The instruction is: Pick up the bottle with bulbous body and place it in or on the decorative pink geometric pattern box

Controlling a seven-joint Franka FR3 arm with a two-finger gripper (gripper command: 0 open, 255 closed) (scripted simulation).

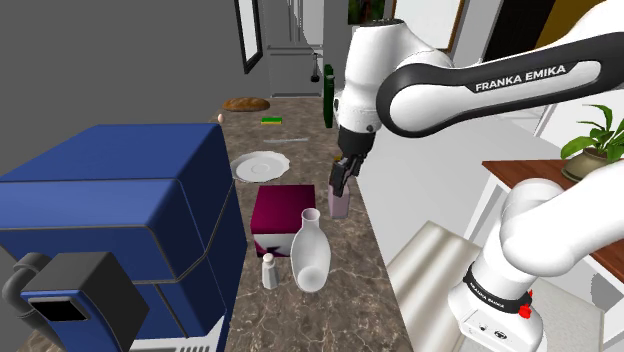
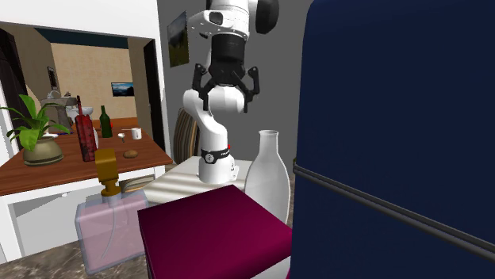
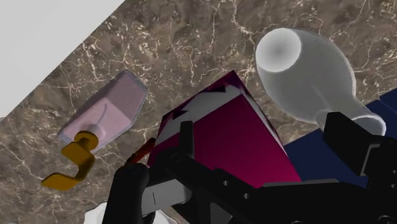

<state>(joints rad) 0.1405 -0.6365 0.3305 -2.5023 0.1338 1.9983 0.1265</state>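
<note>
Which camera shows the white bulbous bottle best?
The shoulder view: the bottle stands whole, upright beside the magenta box. The second exterior view hides its base behind the box; the wrist view looks down on its mouth.

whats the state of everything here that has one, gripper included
gripper: open, holding nothing
white bulbous bottle: upright, not held
magenta box: closed, nothing on top
pink pump bottle: upright, beside the box
small white shaker: upright
plate: lying flat, empty
</note>
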